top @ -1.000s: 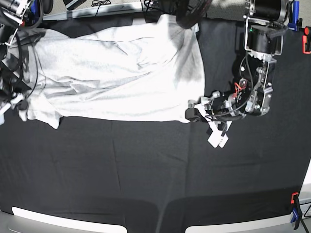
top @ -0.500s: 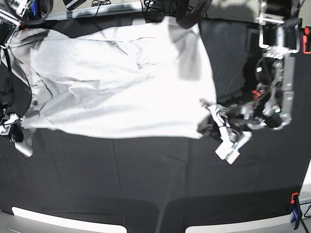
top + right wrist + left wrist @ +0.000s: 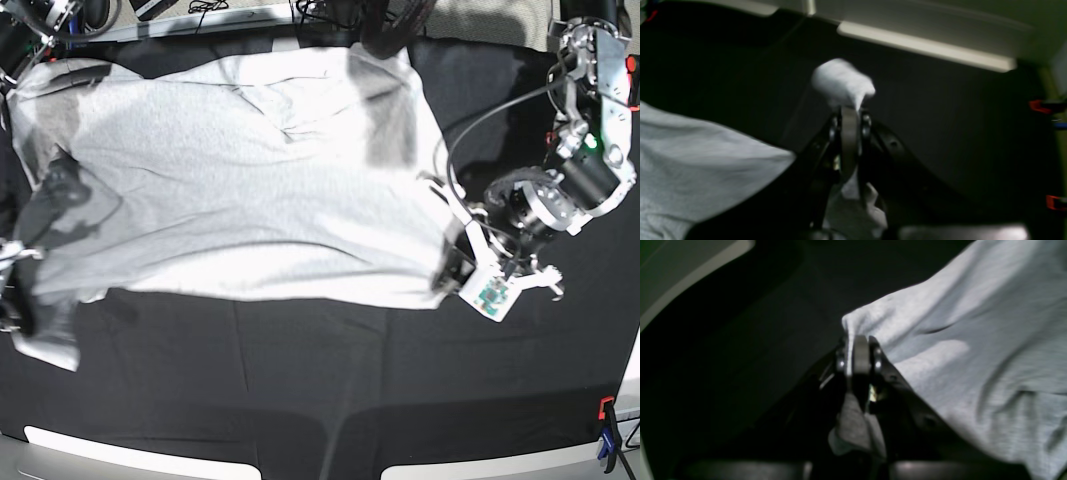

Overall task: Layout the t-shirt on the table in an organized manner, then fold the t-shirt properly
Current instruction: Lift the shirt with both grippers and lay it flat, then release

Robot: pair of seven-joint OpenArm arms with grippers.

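On table [image 3: 300,380]: t-shirt [image 3: 250,180], spread wide, far side. Soft, light, limp; likely sags between grips, best held at corners. Left gripper [image 3: 858,355] and right gripper [image 3: 848,125] each pinch a corner.

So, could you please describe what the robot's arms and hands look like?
The left arm is black and silver metal with looping black cables, a green light and a white camera mount. The left hand and right hand are black, with rounded grey pads.
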